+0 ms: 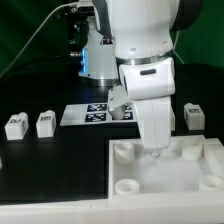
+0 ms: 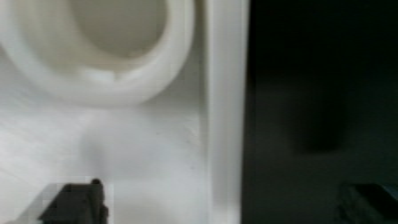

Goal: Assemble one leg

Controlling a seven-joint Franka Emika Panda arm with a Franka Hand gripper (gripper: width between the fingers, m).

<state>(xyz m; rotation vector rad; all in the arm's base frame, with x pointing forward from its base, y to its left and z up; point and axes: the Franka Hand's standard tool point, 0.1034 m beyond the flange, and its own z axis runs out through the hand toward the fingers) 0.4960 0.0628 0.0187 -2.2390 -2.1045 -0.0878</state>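
Observation:
My gripper (image 1: 153, 152) hangs straight down over the far part of the large white tabletop panel (image 1: 170, 175), its tips just above the surface. In the wrist view the two dark fingertips (image 2: 73, 202) stand wide apart with nothing between them, so the gripper (image 2: 222, 205) is open and empty. Below it are the panel's edge (image 2: 217, 120) and one round socket (image 2: 107, 45). Four legs stand on the black table: two at the exterior view's left (image 1: 14, 125) (image 1: 44, 122) and two at its right (image 1: 194, 116). The fourth leg is mostly hidden behind the arm.
The marker board (image 1: 92, 114) lies behind the panel, partly hidden by the arm. The panel's corner sockets (image 1: 128, 185) rise from its surface. A second robot arm with cables (image 1: 92, 50) stands at the back.

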